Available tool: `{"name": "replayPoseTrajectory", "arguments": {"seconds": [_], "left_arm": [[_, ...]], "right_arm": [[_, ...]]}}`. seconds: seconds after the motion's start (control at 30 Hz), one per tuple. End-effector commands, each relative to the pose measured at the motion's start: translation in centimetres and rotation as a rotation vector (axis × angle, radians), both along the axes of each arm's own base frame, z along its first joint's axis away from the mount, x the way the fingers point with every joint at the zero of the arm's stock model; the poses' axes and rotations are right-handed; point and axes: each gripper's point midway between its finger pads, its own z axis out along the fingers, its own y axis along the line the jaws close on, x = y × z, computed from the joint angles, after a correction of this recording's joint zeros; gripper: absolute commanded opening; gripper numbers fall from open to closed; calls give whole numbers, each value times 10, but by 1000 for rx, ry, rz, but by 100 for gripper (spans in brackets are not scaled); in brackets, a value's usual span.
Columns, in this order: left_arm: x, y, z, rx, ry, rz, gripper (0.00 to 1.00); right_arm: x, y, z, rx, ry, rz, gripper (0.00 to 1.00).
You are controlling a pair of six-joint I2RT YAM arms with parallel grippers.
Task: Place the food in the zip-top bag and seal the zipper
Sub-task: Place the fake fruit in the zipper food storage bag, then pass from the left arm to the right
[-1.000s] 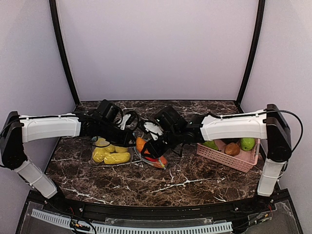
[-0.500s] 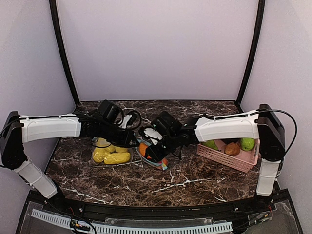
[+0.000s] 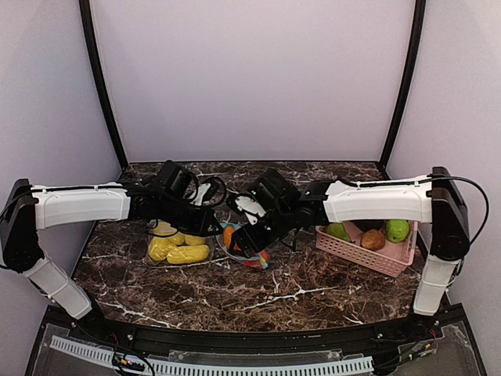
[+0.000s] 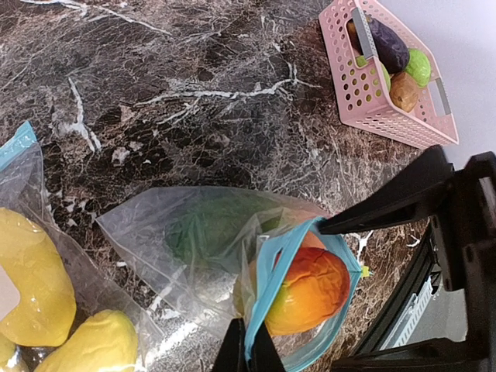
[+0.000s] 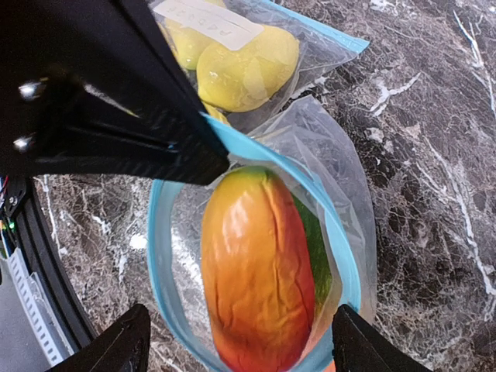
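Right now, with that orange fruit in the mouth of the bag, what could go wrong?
1. The orange-red fruit sits right at the mouth of the zip-top bag; it might roll out or block the blue zipper rim at sealing.
2. The left gripper pinches that rim at one spot; a slip could collapse the mouth.
3. The right gripper, open around the fruit, might snag the thin plastic when withdrawing.

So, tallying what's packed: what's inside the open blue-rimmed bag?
The bag holds an orange-red fruit at its mouth and a green piece behind; anything beneath them is covered.
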Motion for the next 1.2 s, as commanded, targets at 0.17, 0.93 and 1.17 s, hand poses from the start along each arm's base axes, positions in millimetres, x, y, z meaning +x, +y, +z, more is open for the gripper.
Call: {"name": "replayPoseTrajectory", "arguments": {"seconds": [0.17, 0.93, 1.17], "left_arm": [[4, 3, 3, 9, 2, 30, 1], [6, 5, 3, 28, 3, 37, 1], [20, 29, 18, 148, -87, 114, 7]], "right_arm": [[-13, -30, 30, 83, -21, -64, 78], [-23, -41, -29, -37, -4, -25, 5], [-29, -38, 23, 12, -34, 20, 0]]}}
